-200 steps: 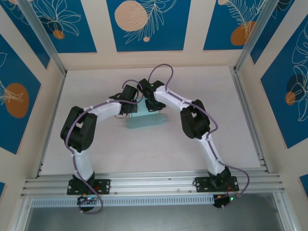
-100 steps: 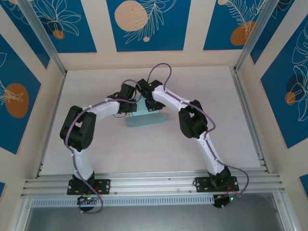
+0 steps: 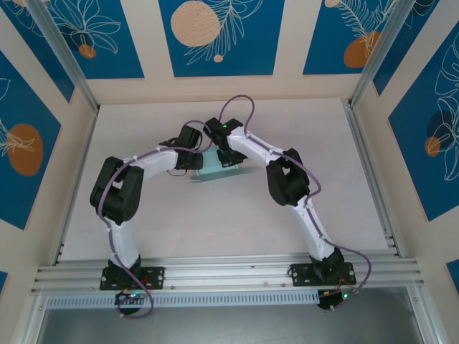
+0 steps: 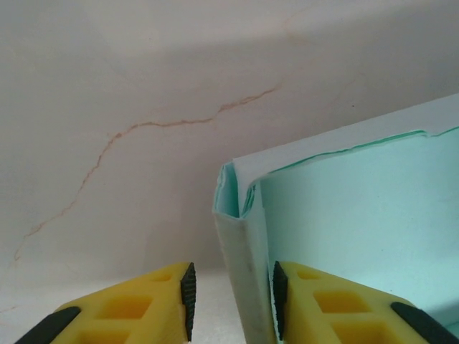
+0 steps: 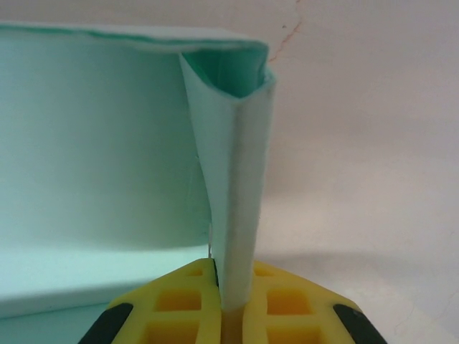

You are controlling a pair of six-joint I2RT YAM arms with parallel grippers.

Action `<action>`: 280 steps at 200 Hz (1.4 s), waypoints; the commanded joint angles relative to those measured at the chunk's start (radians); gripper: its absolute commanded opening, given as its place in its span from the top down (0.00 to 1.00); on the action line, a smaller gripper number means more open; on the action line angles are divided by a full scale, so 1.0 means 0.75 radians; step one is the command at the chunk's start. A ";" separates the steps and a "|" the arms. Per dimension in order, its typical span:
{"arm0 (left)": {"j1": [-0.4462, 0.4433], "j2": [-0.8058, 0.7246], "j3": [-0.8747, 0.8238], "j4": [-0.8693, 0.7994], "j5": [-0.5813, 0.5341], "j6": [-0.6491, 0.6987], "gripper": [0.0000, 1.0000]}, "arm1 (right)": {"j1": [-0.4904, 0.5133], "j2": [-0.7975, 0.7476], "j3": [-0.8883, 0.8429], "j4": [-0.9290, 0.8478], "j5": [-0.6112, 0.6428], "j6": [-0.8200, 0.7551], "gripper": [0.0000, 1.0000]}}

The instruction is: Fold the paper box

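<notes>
One pale aqua thin-card paper box (image 3: 215,175) lies on one pale, faintly veined desk (image 3: 215,229). There are two white-and-black robot arms, one left arm (image 3: 122,244) and one right arm (image 3: 315,229), with two sets of yellow jaws: left jaws, right jaws. Three blue leaf-print panels (image 3: 215,36) stand beyond the desk's far edge.

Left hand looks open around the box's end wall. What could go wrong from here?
1. The left hand stands open around a folded end wall of the paper box; its layers gape at the top, so the fold may spring back.
2. The right hand is clamped on the other end wall; any pull there could tilt the light box or crease the card.
</notes>
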 commanded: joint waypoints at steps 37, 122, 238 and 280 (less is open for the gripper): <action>-0.049 0.060 0.041 -0.261 0.051 -0.014 0.58 | -0.019 0.119 -0.050 -0.173 -0.070 -0.001 0.91; -0.063 0.141 0.107 -0.459 -0.292 0.038 0.87 | -0.028 0.078 -0.061 -0.221 -0.020 0.027 0.89; -0.063 0.222 0.173 -0.415 -0.262 0.015 1.00 | -0.007 0.252 0.062 -0.385 0.079 0.087 0.89; -0.062 0.056 0.144 -0.252 -0.015 -0.025 0.62 | 0.012 0.236 0.085 -0.261 -0.040 -0.004 0.85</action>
